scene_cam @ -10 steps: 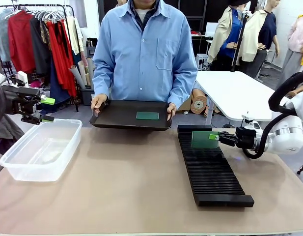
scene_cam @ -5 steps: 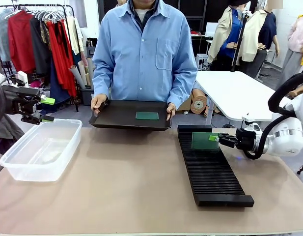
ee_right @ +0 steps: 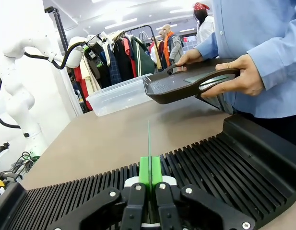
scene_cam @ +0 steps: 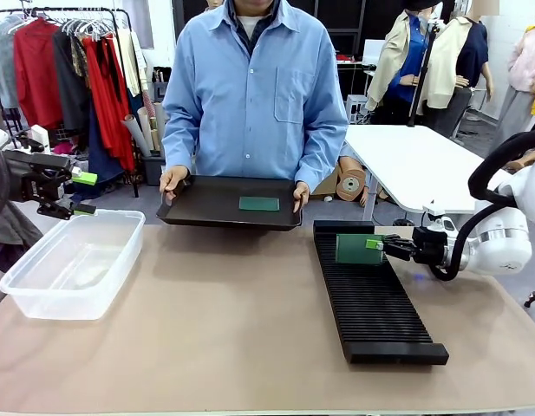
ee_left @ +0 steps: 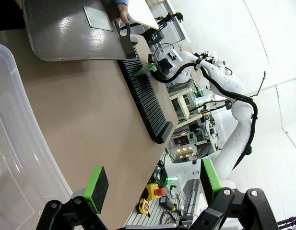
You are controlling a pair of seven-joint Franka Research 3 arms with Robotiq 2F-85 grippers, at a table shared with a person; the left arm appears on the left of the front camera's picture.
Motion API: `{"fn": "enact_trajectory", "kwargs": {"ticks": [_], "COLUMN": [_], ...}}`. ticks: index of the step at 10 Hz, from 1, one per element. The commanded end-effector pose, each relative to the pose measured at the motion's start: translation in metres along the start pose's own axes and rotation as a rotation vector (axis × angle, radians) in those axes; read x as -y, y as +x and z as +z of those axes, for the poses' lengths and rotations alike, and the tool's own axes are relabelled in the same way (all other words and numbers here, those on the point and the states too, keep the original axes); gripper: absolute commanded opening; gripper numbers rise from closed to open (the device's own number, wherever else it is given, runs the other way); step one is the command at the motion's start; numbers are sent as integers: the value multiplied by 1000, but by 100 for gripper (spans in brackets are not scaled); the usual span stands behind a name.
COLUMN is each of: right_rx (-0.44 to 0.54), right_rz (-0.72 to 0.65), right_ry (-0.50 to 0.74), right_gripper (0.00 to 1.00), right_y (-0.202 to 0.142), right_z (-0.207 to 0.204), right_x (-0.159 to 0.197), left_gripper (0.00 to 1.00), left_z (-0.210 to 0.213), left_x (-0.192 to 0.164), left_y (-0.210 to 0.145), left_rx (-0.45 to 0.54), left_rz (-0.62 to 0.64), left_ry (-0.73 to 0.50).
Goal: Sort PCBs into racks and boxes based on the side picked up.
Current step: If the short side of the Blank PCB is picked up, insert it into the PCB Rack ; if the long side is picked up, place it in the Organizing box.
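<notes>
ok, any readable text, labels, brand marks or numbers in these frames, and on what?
None legible.
tray PCB: any markings too small to read.
held PCB: face blurred in the front view, edge-on in the right wrist view.
rack, box, tray: no print visible.

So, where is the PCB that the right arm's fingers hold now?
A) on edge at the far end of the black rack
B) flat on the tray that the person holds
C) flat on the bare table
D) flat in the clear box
A: the right fingers are shut on a PCB that stands on edge over the far end of the rack.
</notes>
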State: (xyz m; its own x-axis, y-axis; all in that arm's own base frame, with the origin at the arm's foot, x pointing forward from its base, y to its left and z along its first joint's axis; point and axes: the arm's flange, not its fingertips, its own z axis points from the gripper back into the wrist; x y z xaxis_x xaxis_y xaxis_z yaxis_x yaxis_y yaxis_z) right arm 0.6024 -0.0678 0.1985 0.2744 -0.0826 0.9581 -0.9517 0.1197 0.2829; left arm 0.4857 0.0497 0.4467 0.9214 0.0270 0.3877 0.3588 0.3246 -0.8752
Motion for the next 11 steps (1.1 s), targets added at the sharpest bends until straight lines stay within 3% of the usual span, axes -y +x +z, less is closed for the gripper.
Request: {"fn": "enact_trajectory", "kwargs": {"ticks": [1, 7, 11], "right_rx": [-25, -95, -55], "right_rz": [1, 9, -17], "right_ry": [-10, 41, 17], "right_gripper": [0, 0, 0], "right_y": [-3, -12, -19], "right_z": [-5, -8, 2], "right_x": [12, 28, 33], "left_gripper": [100, 100, 100], "left_z": [0, 0, 0], "left_x": [2, 2, 2], "left_y": [1, 1, 1], "left_rx": [6, 6, 6], "left_rz": [12, 12, 12], "left_ry": [2, 2, 2]}}
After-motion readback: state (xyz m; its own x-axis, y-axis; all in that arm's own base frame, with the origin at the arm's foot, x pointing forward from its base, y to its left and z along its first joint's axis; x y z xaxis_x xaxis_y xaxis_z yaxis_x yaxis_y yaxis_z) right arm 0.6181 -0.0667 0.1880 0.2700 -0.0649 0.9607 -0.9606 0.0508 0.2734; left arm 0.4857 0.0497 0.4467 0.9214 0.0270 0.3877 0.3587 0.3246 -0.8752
